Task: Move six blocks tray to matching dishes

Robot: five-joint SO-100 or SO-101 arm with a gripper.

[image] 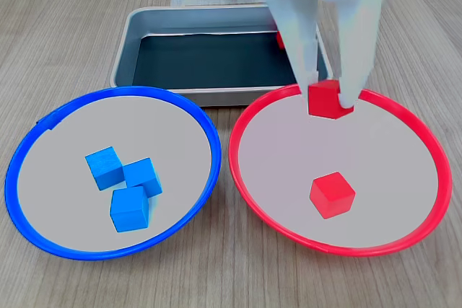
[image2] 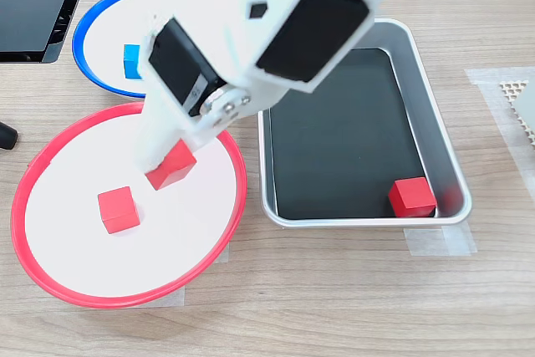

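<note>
I see the white two-finger gripper point(image: 330, 99) pinching a small red matte cube point(image: 328, 99) right of centre in a fixed view, over the far edge of the round red-rimmed dish point(image: 242, 178) — a second red cube point(image: 332, 195) rests inside that dish. Three bright blue cubes point(image: 126, 185) lie clustered in the round blue-rimmed dish point(image: 14, 156) at lower left. In a fixed view one red cube point(image2: 411, 196) sits in the lower right corner of the silver-grey metal tray point(image2: 439, 123) — on its dark bottom.

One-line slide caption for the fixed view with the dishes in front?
Gripper carries a red block over the red-rimmed dish; three blue blocks fill the blue-rimmed dish.
</note>
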